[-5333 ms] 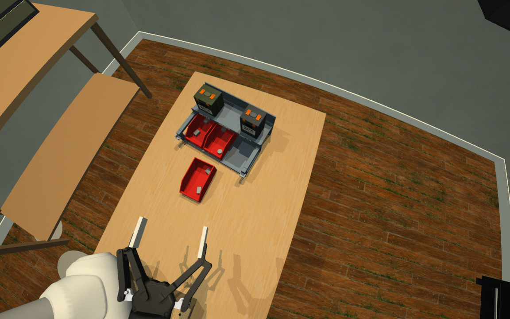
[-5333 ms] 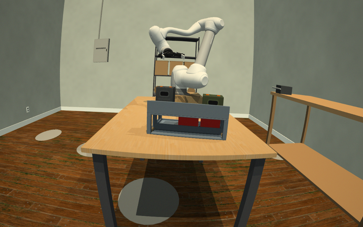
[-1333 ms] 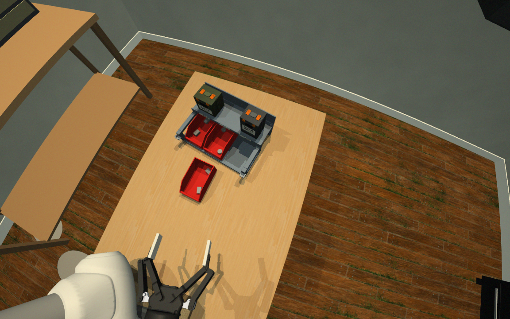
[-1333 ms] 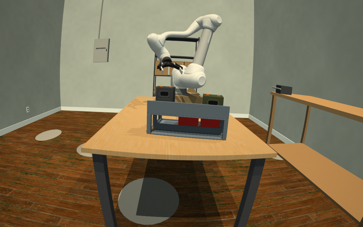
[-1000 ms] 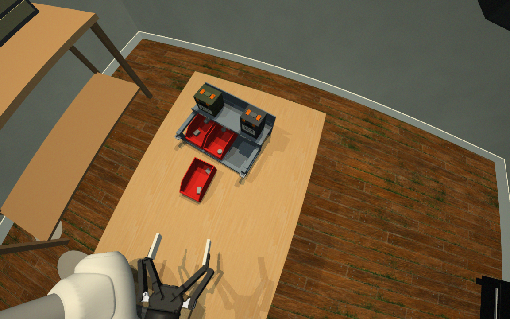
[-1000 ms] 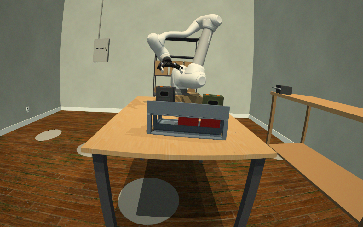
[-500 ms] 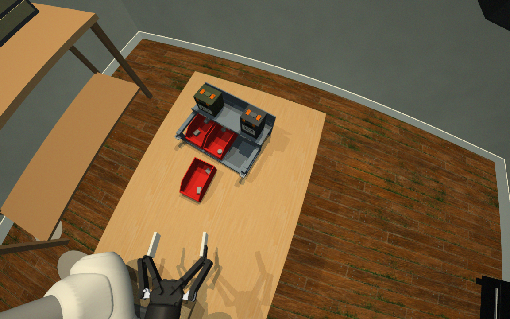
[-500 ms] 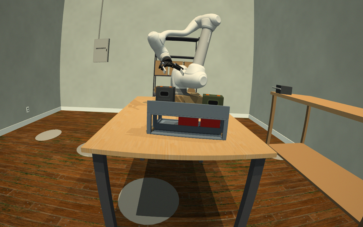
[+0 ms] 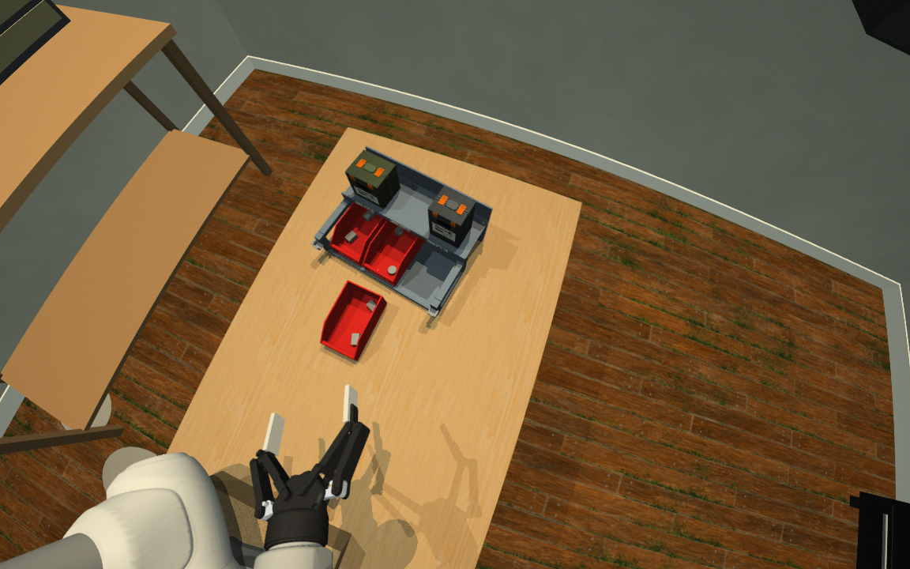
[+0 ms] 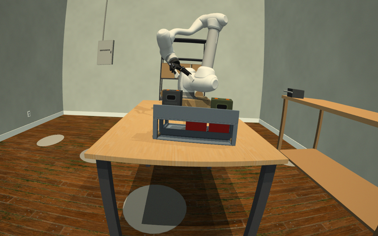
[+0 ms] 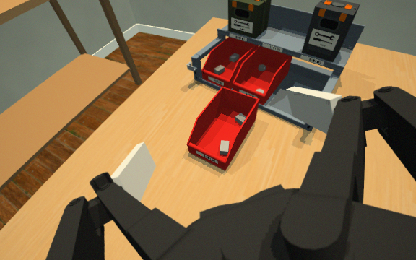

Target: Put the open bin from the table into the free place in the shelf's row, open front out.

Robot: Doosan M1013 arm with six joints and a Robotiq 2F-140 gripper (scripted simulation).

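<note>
My gripper (image 9: 313,408) (image 10: 184,76) (image 11: 218,128) is wide open, nothing in it, up in the air short of the bin. The bin (image 9: 349,324) (image 11: 219,129) sits upright on the worktop (image 9: 501,339) (image 10: 184,155) (image 11: 165,195), just in front of the rack (image 9: 444,304) (image 10: 196,113) (image 11: 284,117), two small grey parts inside. Free slot is at the end of the row, beside two red bins (image 9: 355,233) (image 10: 219,128) (image 11: 222,65) and (image 9: 392,253) (image 10: 196,126) (image 11: 262,74).

Risks, my read:
- Bin is turned relative to the row. Grip it skewed and it goes in skewed, catching the neighbour or the side rail.
- Fingers need room at the sides; in the slot they could shove the next bin.
- Tipping spills parts over the low front. Pitch only slightly.
- Straight down won't work: bin is longer than the open part. Rear end must go under the board; too high and it hits, too low and the front lip snags it.
- Knocking the rack could upset the dark case (image 9: 451,216) (image 10: 172,97) (image 11: 331,30) or the green case (image 9: 372,176) (image 10: 221,103) (image 11: 248,18) on top.

Worktop is pale wood, lightly shadowed. Brown plank floor (image 9: 691,339) (image 10: 52,176) (image 11: 150,47), grey-green walls, wooden side bench (image 9: 125,269) (image 10: 337,108) (image 11: 49,105) alongside.
</note>
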